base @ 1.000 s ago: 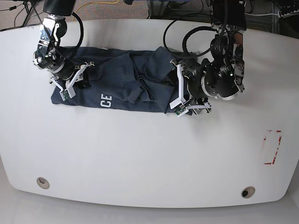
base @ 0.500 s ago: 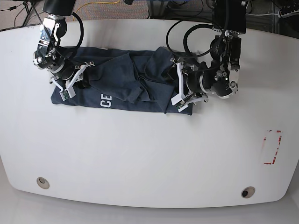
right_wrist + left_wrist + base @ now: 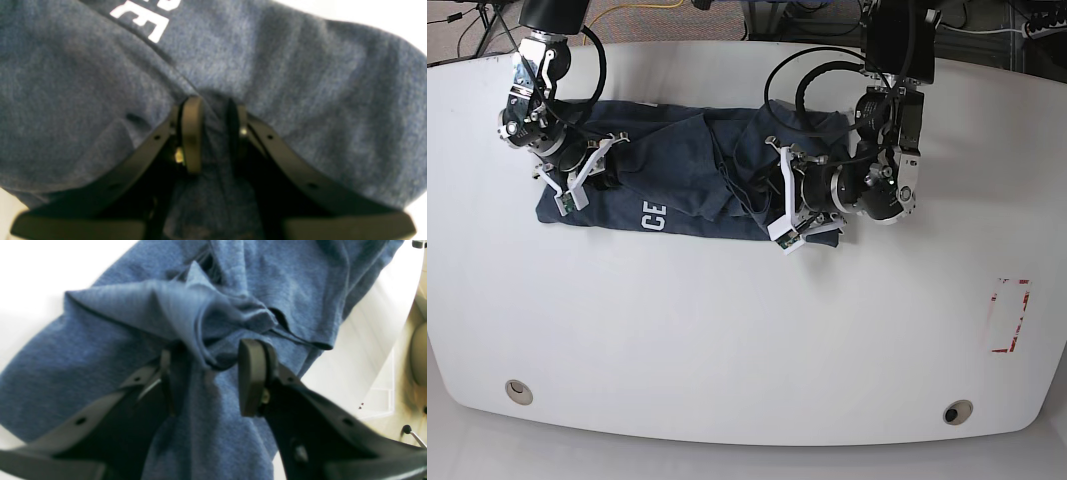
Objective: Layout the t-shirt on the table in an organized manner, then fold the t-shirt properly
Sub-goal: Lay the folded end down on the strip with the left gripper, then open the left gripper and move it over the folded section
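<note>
Left wrist view: the left gripper (image 3: 203, 376) has its fingers (image 3: 252, 373) parted around a bunched ridge of the dark navy-blue heathered cotton t-shirt (image 3: 233, 290), not yet pinching it. Right wrist view: the right gripper (image 3: 213, 133) fingers (image 3: 192, 133) are closed on a fold beneath the white lettering (image 3: 146, 23). Base view: the shirt lies crumpled on the glossy white tabletop (image 3: 727, 340); pulling could grab several layers and deepen the tangle.

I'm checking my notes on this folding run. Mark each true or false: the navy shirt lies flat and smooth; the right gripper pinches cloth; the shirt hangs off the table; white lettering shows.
1. The dark navy heathered t-shirt lies smooth: false, it is bunched and creased.
2. The right gripper pinches cloth: true.
3. It hangs off the glossy white table: false, it rests on top.
4. White lettering shows: true.
</note>
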### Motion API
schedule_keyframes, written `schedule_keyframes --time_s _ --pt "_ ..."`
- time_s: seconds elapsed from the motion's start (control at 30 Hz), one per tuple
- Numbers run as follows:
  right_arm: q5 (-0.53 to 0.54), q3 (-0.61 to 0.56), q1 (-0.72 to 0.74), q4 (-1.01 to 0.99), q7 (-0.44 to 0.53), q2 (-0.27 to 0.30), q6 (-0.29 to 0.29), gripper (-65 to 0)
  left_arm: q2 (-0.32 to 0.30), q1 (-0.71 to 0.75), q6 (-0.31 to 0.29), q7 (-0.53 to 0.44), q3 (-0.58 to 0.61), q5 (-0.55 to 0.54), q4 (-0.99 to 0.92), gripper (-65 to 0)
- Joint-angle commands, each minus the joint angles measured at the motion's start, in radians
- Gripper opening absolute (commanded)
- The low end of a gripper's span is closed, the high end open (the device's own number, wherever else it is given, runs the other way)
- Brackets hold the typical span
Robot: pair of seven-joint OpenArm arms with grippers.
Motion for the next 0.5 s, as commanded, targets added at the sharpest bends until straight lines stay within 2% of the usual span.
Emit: schedule_keyframes --time_s 0.0,0.27,0.47 --pt "-0.017 -0.002 -0.003 0.007 -0.035 -0.008 0.002 -52.5 0.012 -0.043 -0.003 -0.018 -0.001 -0.017 0.009 -43.8" --pt "-0.017 -0.002 -0.003 0.007 -0.035 -0.014 0.002 -52.5 0.052 -0.129 0.003 -0.021 -0.001 -0.017 -0.146 -43.6" --pt "-0.017 -0.002 -0.003 0.007 -0.035 -0.016 0.002 -52.5 0.074 -0.211 0.003 -0.102 0.045 -0.017 -0.292 -44.0"
